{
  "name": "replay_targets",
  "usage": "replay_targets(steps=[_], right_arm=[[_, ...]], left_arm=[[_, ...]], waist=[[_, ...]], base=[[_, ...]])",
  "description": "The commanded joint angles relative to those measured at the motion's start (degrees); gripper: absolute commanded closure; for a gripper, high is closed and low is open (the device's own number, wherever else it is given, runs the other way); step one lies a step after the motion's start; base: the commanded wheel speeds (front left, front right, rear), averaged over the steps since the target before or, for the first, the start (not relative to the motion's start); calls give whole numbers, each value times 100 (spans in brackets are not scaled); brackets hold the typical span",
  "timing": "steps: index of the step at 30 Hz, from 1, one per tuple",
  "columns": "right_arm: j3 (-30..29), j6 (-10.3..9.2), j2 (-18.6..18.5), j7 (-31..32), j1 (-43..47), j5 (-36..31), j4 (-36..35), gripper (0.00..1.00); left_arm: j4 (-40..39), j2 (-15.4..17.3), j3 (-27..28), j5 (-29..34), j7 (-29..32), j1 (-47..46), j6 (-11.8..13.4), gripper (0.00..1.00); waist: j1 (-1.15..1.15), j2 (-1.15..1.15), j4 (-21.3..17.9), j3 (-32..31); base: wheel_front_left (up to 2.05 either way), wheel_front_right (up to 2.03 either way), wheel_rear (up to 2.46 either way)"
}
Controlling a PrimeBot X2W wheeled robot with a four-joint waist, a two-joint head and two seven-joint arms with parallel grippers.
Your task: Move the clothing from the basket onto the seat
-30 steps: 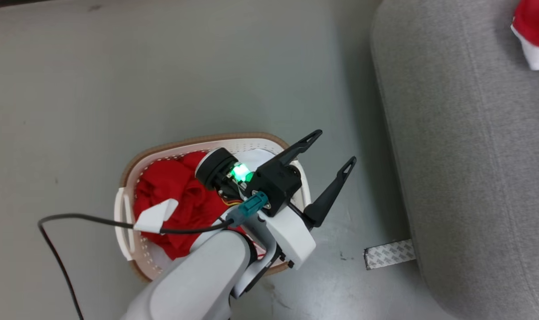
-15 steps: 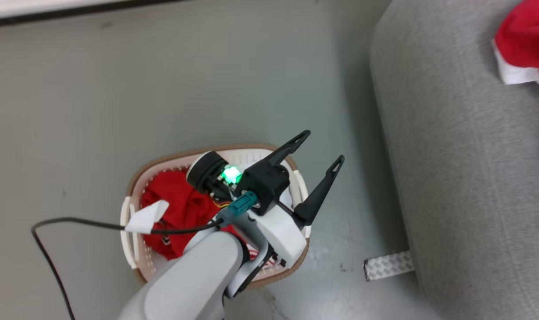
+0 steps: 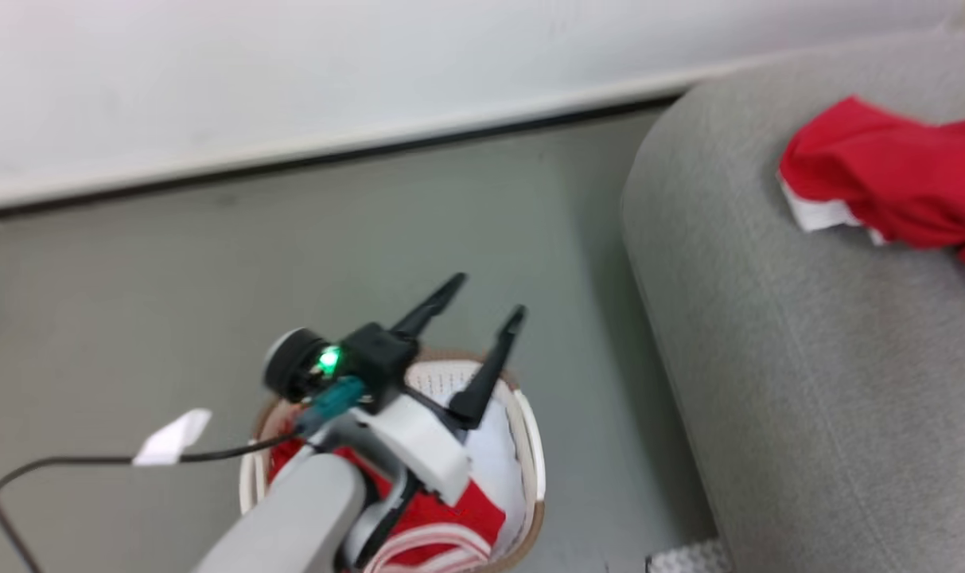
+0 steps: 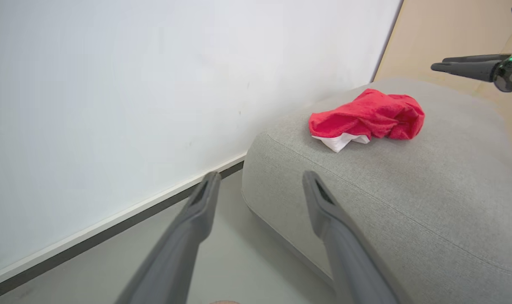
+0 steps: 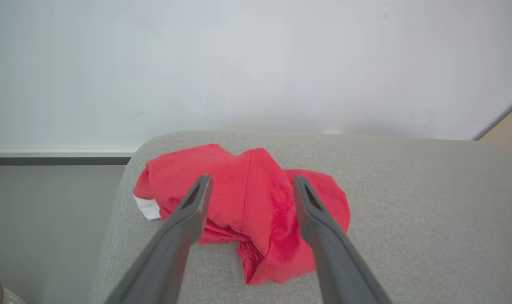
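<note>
Clothing (image 5: 247,202) lies on seat (image 5: 407,211); left gripper (image 3: 488,295), right gripper (image 5: 251,180) both wide apart; camera has tilted upward.

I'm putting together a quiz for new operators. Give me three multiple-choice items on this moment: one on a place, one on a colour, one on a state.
1. Where does the red garment before the right claw lie?
A. on the floor
B. on the sofa
C. hanging from that claw

2. What colour is that garment's trim?
A. white
B. yellow
C. black

3. How is the left claw?
A. shut on cloth
B. shut on a handle
C. open and empty

Answers:
1. B: the garment rests in a heap on the grey cushion top, free of the claw.
2. A: a white edge shows under the red fabric.
3. C: its fingers stand wide apart with nothing between them.
</note>
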Motion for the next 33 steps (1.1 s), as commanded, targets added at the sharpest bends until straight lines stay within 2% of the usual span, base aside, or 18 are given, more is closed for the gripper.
replay_targets(steps=[1,7,10,14,21,22,28,33], right_arm=[[18,-12,-82,-121,87,48,-147,0],[6,-12,-127,-439,178,11,-708,0],[-248,-12,-115,-689,520,-2,-1131,0],[-598,-12,13,-815,954,-147,-1502,0],[-1998,-12,994,-881,2694,-1318,-2780,0],[-1998,-12,994,-881,2694,-1318,-2780,0],[-2829,-12,2094,-881,4011,-2275,-3739,0],[-3142,-13,2836,-881,4746,-2868,-4124,0]], left_arm=[[-77,96,80,-115,-63,126,62,0],[-270,310,414,-282,-175,411,281,0],[-397,426,600,-434,-280,667,438,0],[-455,504,749,-493,-383,939,584,0],[-551,740,1152,-741,-649,1865,1004,0],[-551,740,1152,-741,-649,1865,1004,0],[-533,758,1469,-836,-876,2500,1265,0],[-493,651,1675,-796,-968,2871,1297,0]], waist=[[0,0,99,-437],[0,0,310,-845],[0,0,578,-1146],[0,0,728,-1355],[0,0,920,-1708],[0,0,920,-1708],[0,0,935,-1759],[0,0,937,-1774]], base=[[0,0,0],[0,0,0],[0,0,0],[0,0,0],[0,0,0],[0,0,0],[0,0,0],[0,0,0]])
